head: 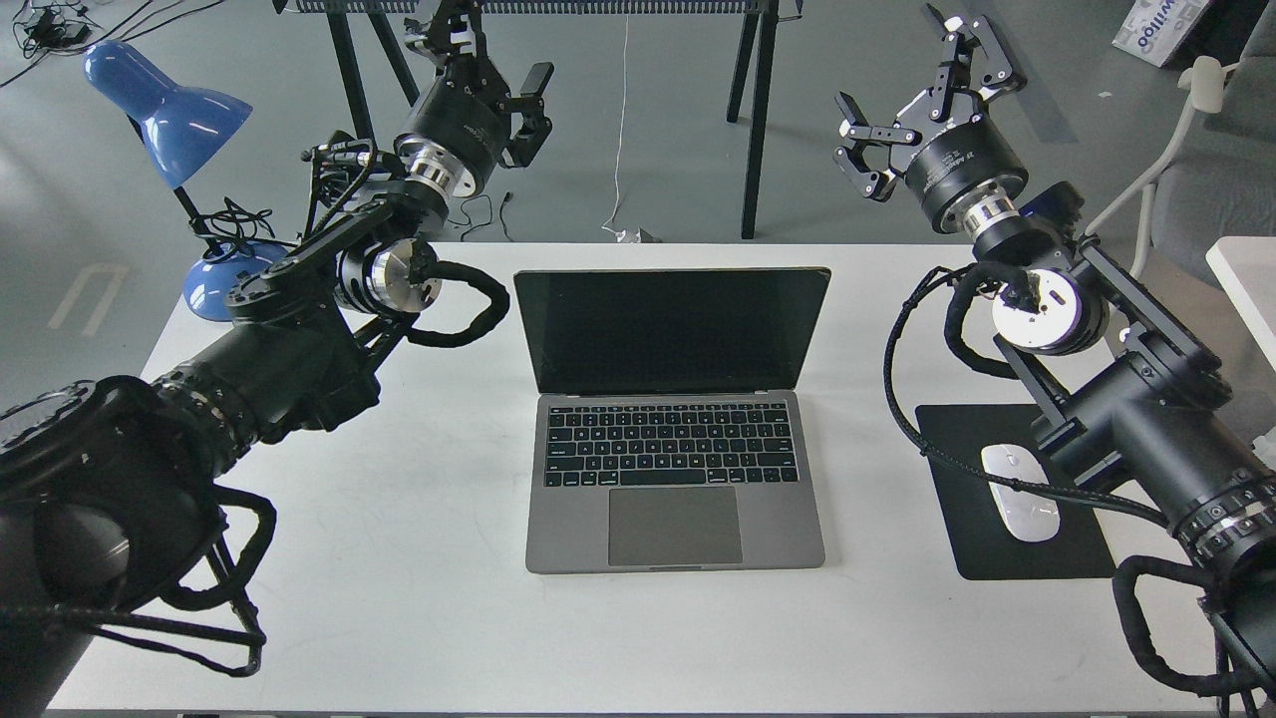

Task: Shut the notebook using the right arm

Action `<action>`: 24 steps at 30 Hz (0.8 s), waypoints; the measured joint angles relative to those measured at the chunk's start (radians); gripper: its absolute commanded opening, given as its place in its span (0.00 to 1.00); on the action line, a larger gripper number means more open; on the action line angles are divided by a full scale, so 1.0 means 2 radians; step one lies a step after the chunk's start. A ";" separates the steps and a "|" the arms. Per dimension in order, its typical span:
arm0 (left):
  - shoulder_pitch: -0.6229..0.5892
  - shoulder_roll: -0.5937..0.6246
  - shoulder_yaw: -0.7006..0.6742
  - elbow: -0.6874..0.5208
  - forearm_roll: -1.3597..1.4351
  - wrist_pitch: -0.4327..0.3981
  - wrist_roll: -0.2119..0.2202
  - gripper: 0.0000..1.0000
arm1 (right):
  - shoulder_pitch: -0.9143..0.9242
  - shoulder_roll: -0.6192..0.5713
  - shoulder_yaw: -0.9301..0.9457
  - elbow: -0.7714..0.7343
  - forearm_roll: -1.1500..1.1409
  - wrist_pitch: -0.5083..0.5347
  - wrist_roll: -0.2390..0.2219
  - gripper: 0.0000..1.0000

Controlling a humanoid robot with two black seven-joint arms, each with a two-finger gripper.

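The notebook [675,454] lies open in the middle of the white table [419,598], its black screen upright and facing me, keyboard and trackpad toward the front. My right arm [1126,399] comes in from the lower right and rises past the table's far right side. Its gripper [922,100] hangs high, right of and beyond the screen, fingers spread open and holding nothing. My left gripper [493,70] hovers up at the far left of the screen, also open and empty.
A black mouse pad [1007,558] with a white mouse [1020,492] lies right of the notebook, partly under my right arm. A blue desk lamp [174,115] stands at the table's far left corner. Black trestle legs [753,120] stand behind the table.
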State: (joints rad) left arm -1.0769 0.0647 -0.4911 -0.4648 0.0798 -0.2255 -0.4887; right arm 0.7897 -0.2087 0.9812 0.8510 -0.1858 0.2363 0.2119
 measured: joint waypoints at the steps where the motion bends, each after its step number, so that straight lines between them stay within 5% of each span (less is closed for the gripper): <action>1: 0.000 0.000 0.000 0.000 0.000 0.000 0.000 1.00 | 0.000 0.000 0.000 0.000 0.000 0.000 0.000 1.00; 20: 0.000 0.000 0.001 0.000 0.001 0.003 0.000 1.00 | 0.029 -0.004 -0.023 -0.012 -0.006 0.009 -0.002 1.00; 24: 0.000 0.000 0.001 0.000 0.001 0.002 0.000 1.00 | 0.080 -0.005 -0.091 -0.052 -0.021 0.011 -0.002 1.00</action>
State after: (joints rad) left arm -1.0769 0.0643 -0.4893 -0.4648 0.0812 -0.2210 -0.4887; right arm 0.9491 -0.2180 0.7989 0.7463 -0.2276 0.2573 0.2069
